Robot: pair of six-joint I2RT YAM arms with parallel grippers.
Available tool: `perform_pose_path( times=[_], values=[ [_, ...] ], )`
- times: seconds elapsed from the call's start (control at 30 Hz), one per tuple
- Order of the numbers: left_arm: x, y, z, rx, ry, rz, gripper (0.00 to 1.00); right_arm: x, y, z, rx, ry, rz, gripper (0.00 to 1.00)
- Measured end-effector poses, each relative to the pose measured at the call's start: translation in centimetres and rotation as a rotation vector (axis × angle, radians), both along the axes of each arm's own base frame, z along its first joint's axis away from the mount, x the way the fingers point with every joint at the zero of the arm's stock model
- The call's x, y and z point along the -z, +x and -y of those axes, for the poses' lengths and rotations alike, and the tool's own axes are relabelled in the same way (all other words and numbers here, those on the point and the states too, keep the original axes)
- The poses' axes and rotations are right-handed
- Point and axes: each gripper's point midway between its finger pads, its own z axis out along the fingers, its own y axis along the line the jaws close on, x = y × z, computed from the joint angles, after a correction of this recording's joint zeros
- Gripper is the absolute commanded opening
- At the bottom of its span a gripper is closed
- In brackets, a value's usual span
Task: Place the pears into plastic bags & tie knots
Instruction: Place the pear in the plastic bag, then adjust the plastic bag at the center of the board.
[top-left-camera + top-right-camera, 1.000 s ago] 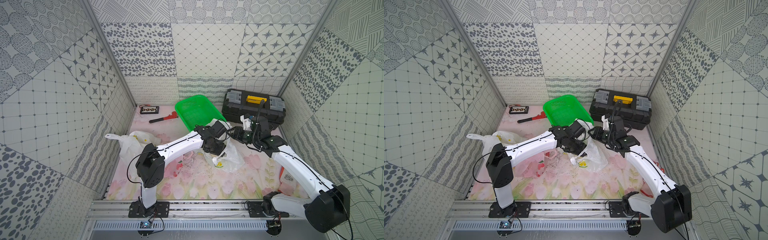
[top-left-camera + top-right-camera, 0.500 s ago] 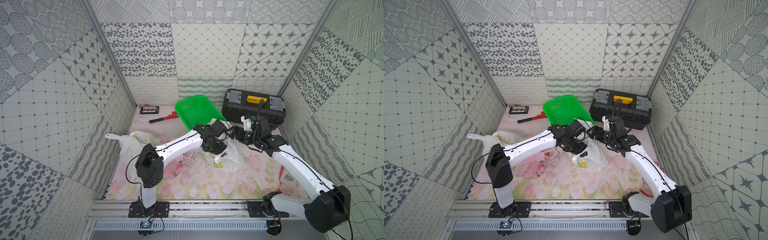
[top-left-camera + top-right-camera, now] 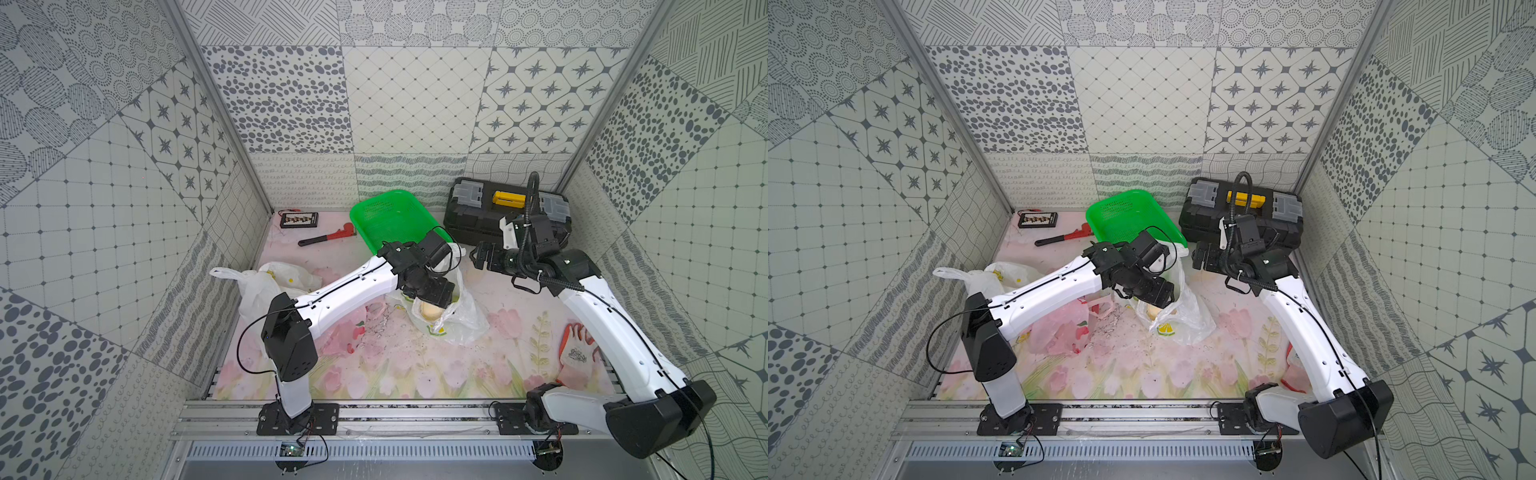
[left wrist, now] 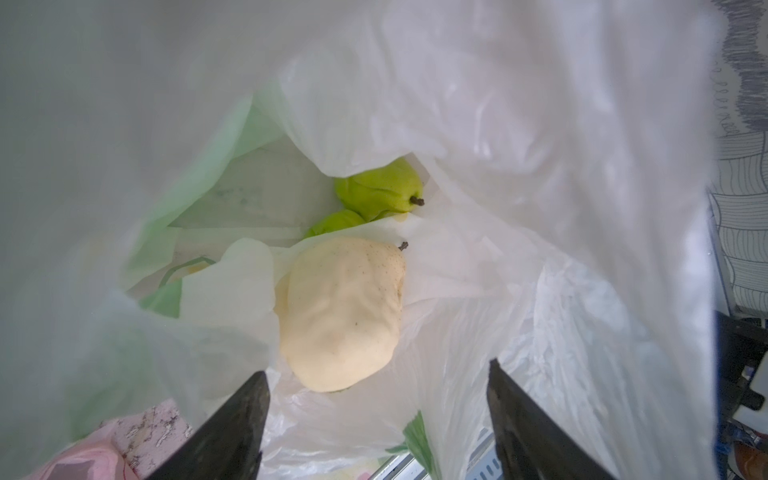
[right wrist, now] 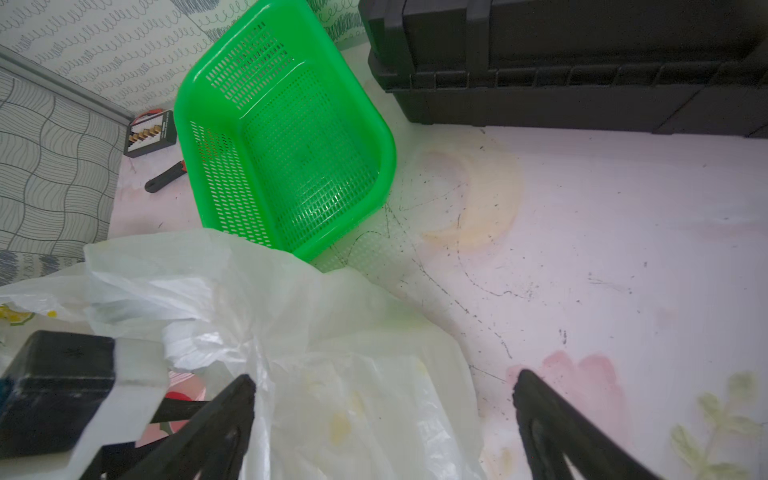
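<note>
Walls of grey-on-white patterned tiles close in a table [image 3: 415, 374] spread with a pink floral cloth. At the back stand a black plastic toolbox [image 3: 469, 216] with a yellow handle and, just beside it, a bright green mesh plastic basket [image 3: 395, 218]. In the middle of the table a thin white see-through carrier bag with yellow lemon prints [image 3: 457, 320] stands open. A second white bag [image 3: 257, 282] lies slumped near the left wall, and a crumpled pink bag [image 3: 1054, 328] lies under the left arm.

The left gripper [image 4: 376, 370] hangs in the mouth of the middle bag, its fingers spread wide and holding nothing. The right gripper [image 5: 382, 376] hovers just beside that bag, fingers even wider, with bag film by one finger but nothing clamped.

Inside the bag lie a pale cream pear [image 4: 345, 316] with a short dark stem and, beyond it, two yellow-green pears [image 4: 380, 189], partly under a fold of plastic. A red pipe wrench [image 3: 328, 239] lies near the back wall.
</note>
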Motion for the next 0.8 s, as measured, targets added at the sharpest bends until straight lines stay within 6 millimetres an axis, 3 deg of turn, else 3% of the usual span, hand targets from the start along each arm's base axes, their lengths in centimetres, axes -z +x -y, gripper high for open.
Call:
perform_pose_path(
  times=[0.07,0.17,0.33,0.47,0.63,0.8],
  values=[
    [-0.6,0.0,0.0,0.006,-0.006,0.010,0.77,0.2,-0.6,0.2,-0.018,0.017,-0.004,0.75],
    [-2.6,0.0,-0.1,0.020,-0.030,0.040,0.76,0.4,-1.9,0.3,-0.031,-0.001,-0.025,0.75],
    [-7.2,-0.2,-0.5,0.056,-0.095,0.125,0.75,-0.6,-6.4,-3.5,-0.172,-0.040,0.029,0.78],
    [-9.2,0.1,-1.8,0.068,-0.096,0.184,0.76,-1.5,-11.3,-6.5,-0.334,-0.054,0.111,0.81],
    [-7.3,2.0,-4.6,0.045,-0.024,0.185,0.80,0.7,-16.2,-8.7,-0.537,-0.144,0.176,0.80],
    [-4.8,3.6,-6.6,0.037,0.043,0.167,0.80,3.3,-19.1,-12.6,-0.737,-0.308,0.241,0.80]
  ],
)
